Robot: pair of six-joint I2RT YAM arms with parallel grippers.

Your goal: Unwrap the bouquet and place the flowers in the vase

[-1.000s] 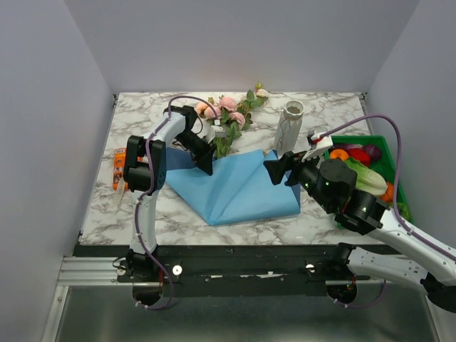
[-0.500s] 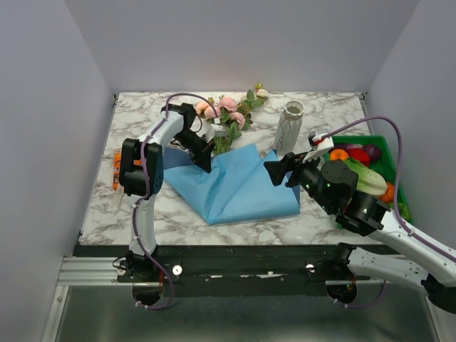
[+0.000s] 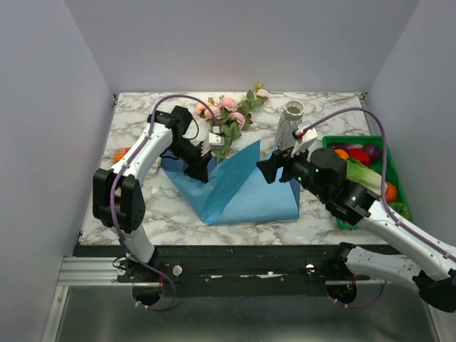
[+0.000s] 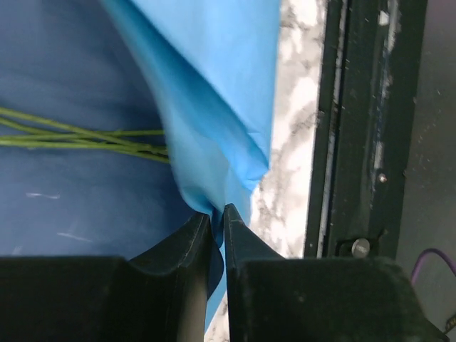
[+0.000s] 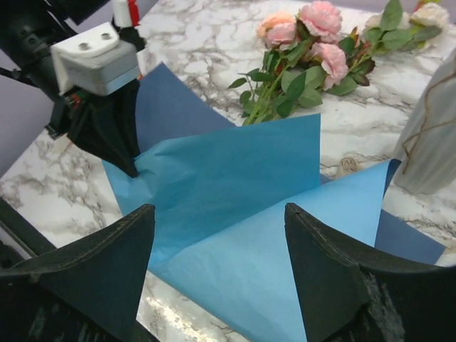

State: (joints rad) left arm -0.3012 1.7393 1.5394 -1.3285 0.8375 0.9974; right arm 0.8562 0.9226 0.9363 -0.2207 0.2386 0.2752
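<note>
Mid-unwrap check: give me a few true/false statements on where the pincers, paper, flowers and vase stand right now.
1. The left pincer is shut on an edge of the blue paper. True.
2. The right pincer grips the flowers. False: it is open and empty, above the paper.
3. The flowers are in the vase. False: the blooms lie on the marble table, with the stems running onto the paper.
4. The vase stands upright at the far edge of the paper. True.
5. The paper is wrapped as a tight cone. False: it is spread open, with one flap lifted.
</note>
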